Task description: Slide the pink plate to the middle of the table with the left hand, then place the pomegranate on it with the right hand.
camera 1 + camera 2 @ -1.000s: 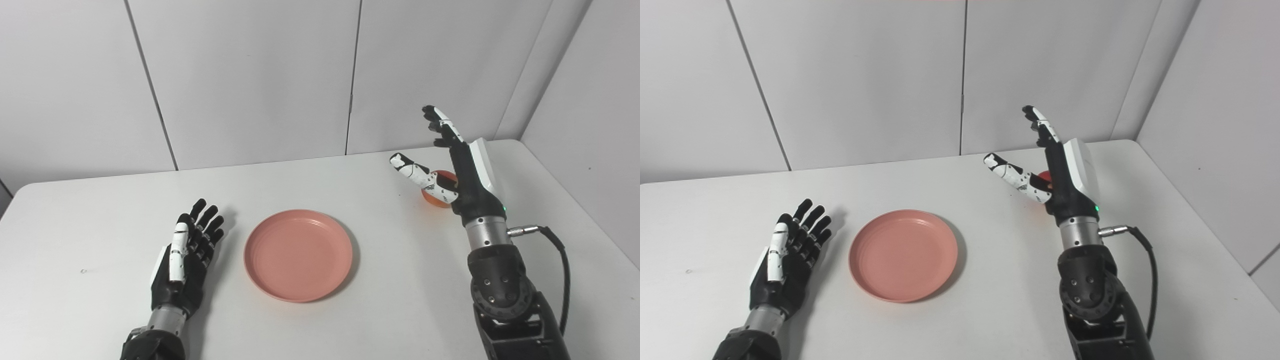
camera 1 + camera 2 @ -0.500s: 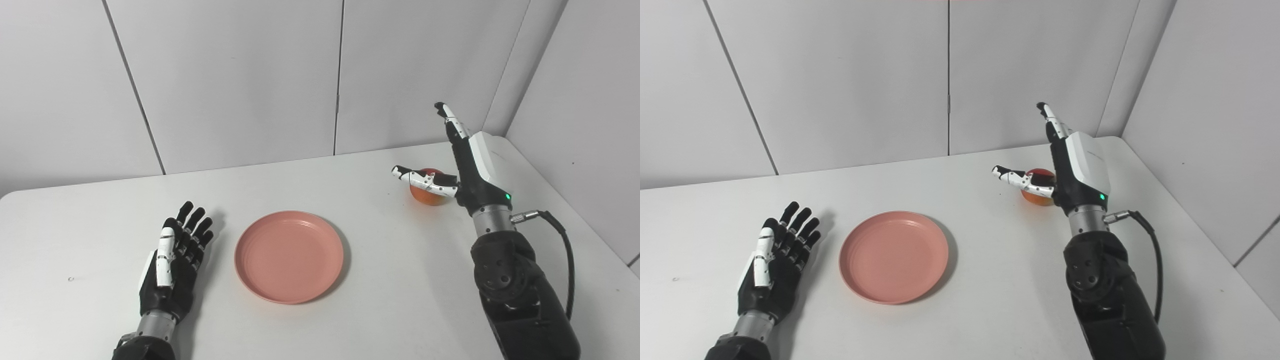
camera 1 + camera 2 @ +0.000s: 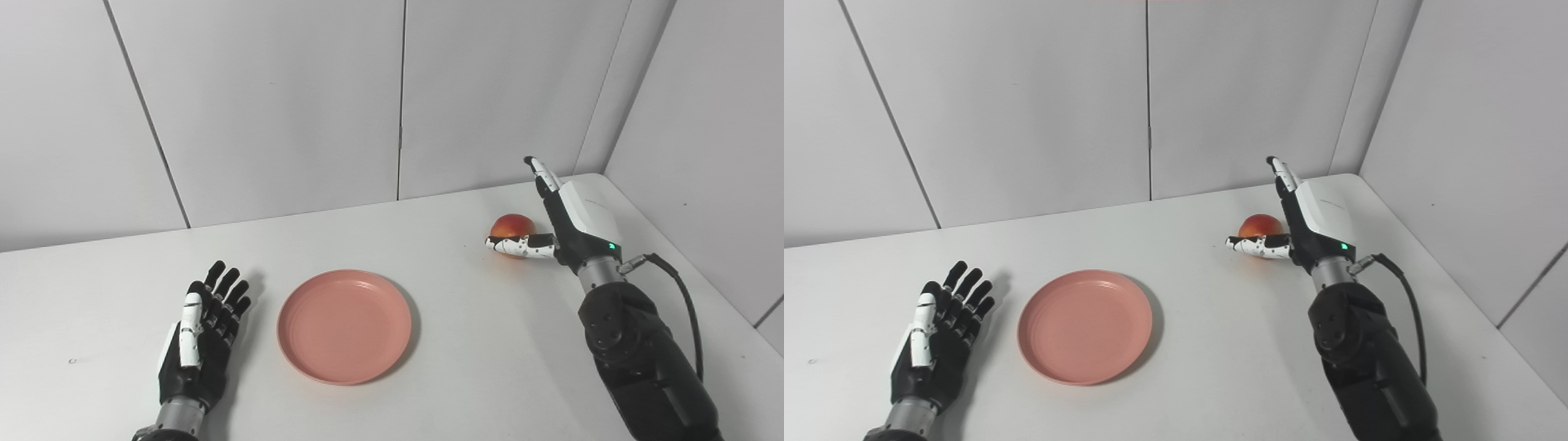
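Fingers (image 3: 542, 177) held straight and holding nothing, right hand (image 3: 566, 217) standing edge-on beside the pomegranate (image 3: 511, 225) at the table's (image 3: 490, 343) far right, needing to wrap around it evenly before lifting toward the plate (image 3: 344, 324) waiting mid-table, left hand (image 3: 202, 331) lying open nearby.

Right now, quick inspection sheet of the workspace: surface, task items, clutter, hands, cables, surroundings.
Surface: white table, small speck near its left edge.
Job's things: pink plate empty, mid-table; pomegranate far right, on the table.
Clutter: nothing seen.
Hands: left hand open, resting flat beside the plate, apart from it; right hand open, fingers extended, thumb in front of the pomegranate, not gripping.
Cables: black cable from the right wrist.
Surroundings: grey wall panels.
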